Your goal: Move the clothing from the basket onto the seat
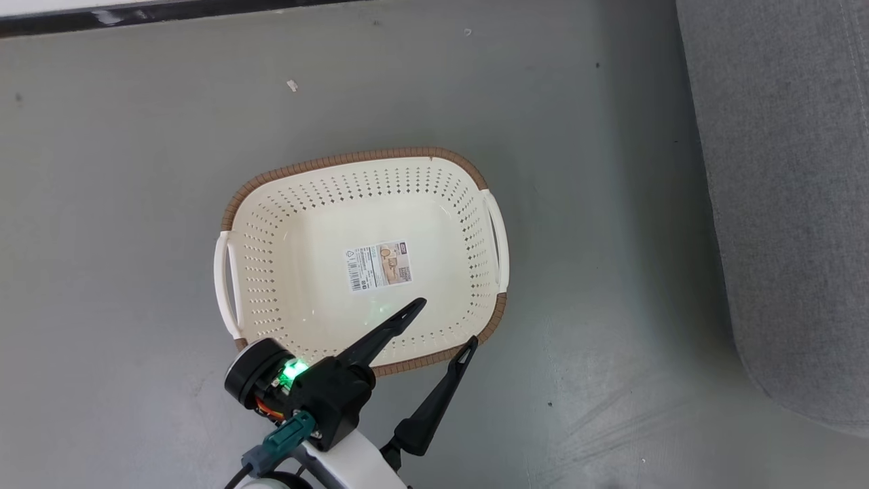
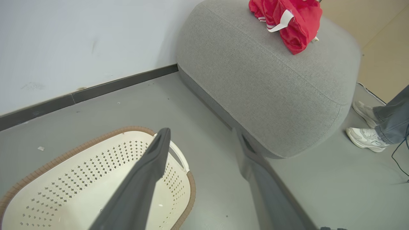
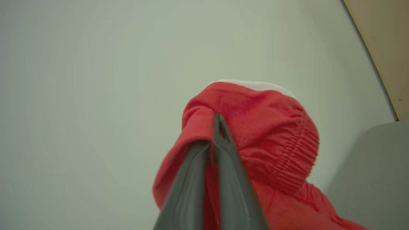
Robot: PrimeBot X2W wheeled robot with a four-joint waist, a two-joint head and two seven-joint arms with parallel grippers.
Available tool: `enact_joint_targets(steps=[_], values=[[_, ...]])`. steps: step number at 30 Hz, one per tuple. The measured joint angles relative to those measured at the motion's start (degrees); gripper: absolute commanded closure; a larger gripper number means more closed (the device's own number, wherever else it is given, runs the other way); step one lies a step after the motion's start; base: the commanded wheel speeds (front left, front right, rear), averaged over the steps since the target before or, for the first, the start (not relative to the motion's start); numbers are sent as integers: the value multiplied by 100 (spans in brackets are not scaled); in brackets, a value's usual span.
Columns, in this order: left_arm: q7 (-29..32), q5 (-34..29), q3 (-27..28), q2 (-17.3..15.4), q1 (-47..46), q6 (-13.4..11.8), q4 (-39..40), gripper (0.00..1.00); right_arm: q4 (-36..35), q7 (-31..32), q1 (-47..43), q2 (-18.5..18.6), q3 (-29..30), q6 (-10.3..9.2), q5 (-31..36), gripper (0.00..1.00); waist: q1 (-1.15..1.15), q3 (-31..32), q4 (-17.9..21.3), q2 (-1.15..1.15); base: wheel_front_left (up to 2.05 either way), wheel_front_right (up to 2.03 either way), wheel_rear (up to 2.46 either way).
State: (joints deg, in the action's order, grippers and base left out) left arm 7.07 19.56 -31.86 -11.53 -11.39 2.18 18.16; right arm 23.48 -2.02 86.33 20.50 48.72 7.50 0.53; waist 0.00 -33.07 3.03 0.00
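Holding a sticker (image 1: 379, 266), the basket (image 1: 353, 160) lies under spread left fingers (image 1: 385, 333); right fingers (image 3: 230, 179) pinch clothing (image 3: 271, 127).

Print on sticker (image 1: 379, 266) too small to read. Right edge cuts seat (image 1: 787, 204). Top edge crops clothing (image 2: 297, 22); person (image 2: 391, 118) cropped above shins.

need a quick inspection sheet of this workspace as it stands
surface: grey floor, scuffed
job's things: basket empty but for a sticker; red clothing on the seat
clutter: small white scrap on the floor
claws: left claw open over the basket's near rim; right claw shut on the clothing
cables: thin black cord on the floor by the shoes
surroundings: white wall, dark skirting; a person's shoes beside the seat
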Motion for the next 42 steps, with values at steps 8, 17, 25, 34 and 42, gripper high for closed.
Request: enact_joint_targets(steps=[8,17,25,34,42], values=[[103,0,1,-98,-8,0,37,0,81,5,-259,-24,116,0,180,100,0,-234,98,0,0,0,0],[253,-3,19,-134,-122,9,163,0,151,-52,-812,-162,-131,0,324,100,0,-531,261,0,0,0,0],[312,-58,100,-182,-239,5,293,0,310,-314,-1421,-524,-343,0,310,100,0,-782,455,0,0,0,0],[318,-165,280,-253,-381,-35,326,0,627,-666,-2147,-820,-361,1,613,100,0,-917,737,0,0,0,0],[180,-162,286,-200,-466,-34,247,0,880,-954,-2497,-851,-66,2,635,68,0,-786,891,0,0,0,0]])
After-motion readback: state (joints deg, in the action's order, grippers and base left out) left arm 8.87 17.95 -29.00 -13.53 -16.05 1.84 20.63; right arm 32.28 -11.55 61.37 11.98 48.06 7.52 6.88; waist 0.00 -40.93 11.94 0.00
